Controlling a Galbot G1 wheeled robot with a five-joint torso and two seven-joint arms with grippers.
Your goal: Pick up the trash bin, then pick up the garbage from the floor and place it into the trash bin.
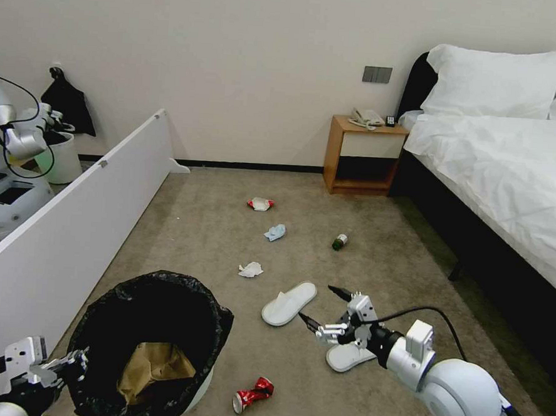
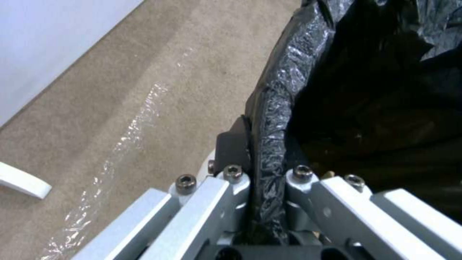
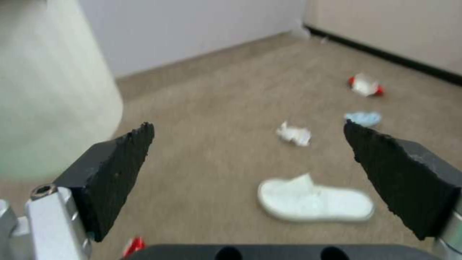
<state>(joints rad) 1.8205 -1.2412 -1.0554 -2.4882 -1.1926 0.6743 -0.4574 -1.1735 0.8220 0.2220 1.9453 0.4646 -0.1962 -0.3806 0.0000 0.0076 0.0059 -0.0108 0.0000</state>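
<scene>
Now, with the left gripper (image 2: 267,180) pinching the trash bin (image 1: 211,329) rim, centre the spread right gripper (image 1: 327,308) over the slipper (image 1: 289,303).

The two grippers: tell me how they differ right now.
The left gripper is shut on the bag-lined rim of the trash bin; the right gripper is open and holds nothing. The left one sits at the bin's near-left edge, while the right one hangs above the floor over the nearer slipper, with the farther slipper just beyond it. Both have dark fingers on pale metal links.
</scene>
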